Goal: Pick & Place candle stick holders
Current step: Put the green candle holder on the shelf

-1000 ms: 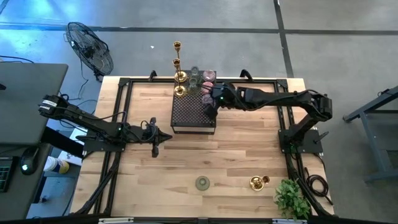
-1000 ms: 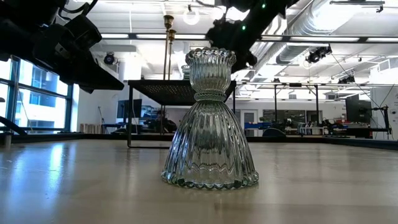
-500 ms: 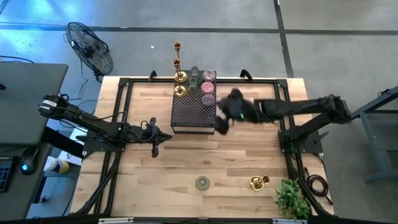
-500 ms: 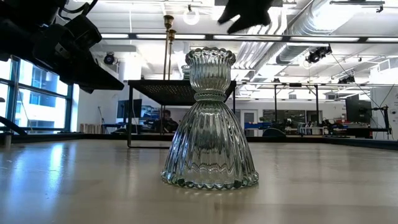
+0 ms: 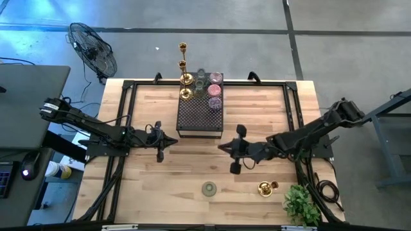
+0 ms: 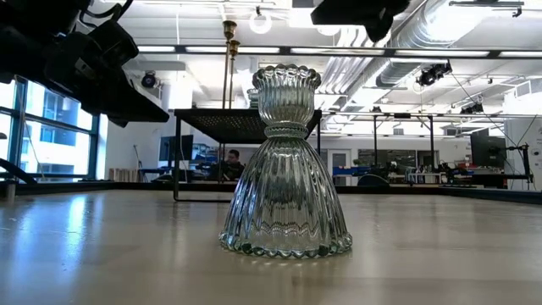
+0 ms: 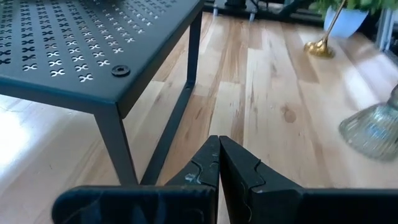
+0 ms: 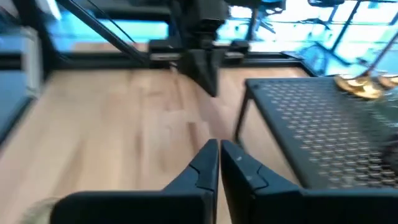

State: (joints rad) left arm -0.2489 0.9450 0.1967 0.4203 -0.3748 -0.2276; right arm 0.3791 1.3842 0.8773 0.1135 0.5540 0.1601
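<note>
1. The right gripper (image 5: 232, 149) hovers over the table's (image 5: 154, 192) middle, fingers pressed together, empty.
2. The left gripper (image 5: 168, 141) waits at nine o'clock, fingers together.
3. Gold, pink and grey holders (image 5: 200, 83) crowd the dark dotted rectangular stand's (image 5: 199, 119) twelve-o'clock end.
4. A ribbed clear-green glass holder (image 5: 209, 188) and an upright gold candlestick (image 5: 266, 187) sit toward six o'clock.

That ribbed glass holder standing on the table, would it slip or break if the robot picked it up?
The ribbed glass holder looks like thick, smooth glass, so probably heavy for its size and slippery. Its wide flared base suggests it resists tipping when nudged. Being glass, it would likely chip or crack if dropped; the narrow waist seems the surest place to hold it.
</note>
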